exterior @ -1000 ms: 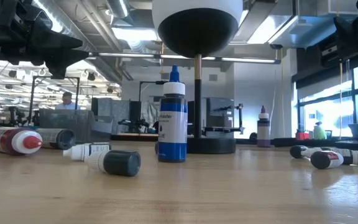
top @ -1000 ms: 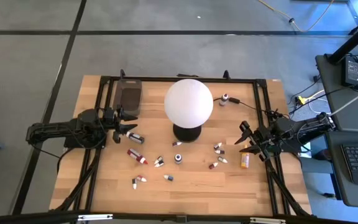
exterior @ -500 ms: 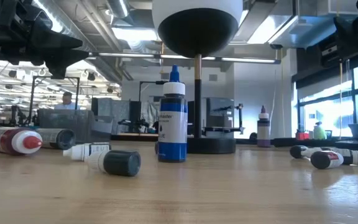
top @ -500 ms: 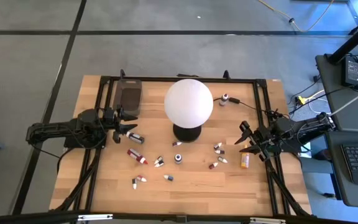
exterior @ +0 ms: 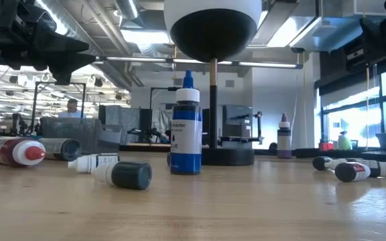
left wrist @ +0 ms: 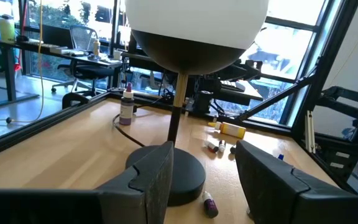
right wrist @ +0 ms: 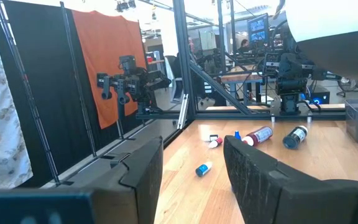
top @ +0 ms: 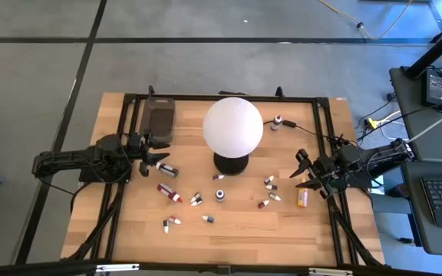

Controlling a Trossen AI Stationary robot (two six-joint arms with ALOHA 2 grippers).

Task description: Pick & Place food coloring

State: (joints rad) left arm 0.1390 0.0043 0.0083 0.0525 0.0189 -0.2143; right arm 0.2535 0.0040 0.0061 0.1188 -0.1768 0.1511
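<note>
Left gripper [top: 153, 151] sits mid-left of the high view, fingers spread apart w/ nothing between them; the left wrist view shows a clear gap onto the lamp's base. Right gripper [top: 304, 170] is mid-right, also parted and empty, hanging just beside the orange bottle [top: 302, 198]. Nothing has changed vs. a sec ago: both arms in the same spots, same finger gaps, bottles unmoved. So no pick is under way; looks like a pause before the first reach.

Food coloring is scattered over the table [top: 282, 230], mostly lower centre: red bottle [top: 170, 192] lying down, dark bottle [top: 165, 168] just by the left fingers, one upright blue-label bottle [exterior: 185, 127] centre in the low view, another standing upper right near the globe lamp [top: 232, 126]. Grey tray [top: 158, 120] at upper left holds no bottles yet, as far as I can see.
</note>
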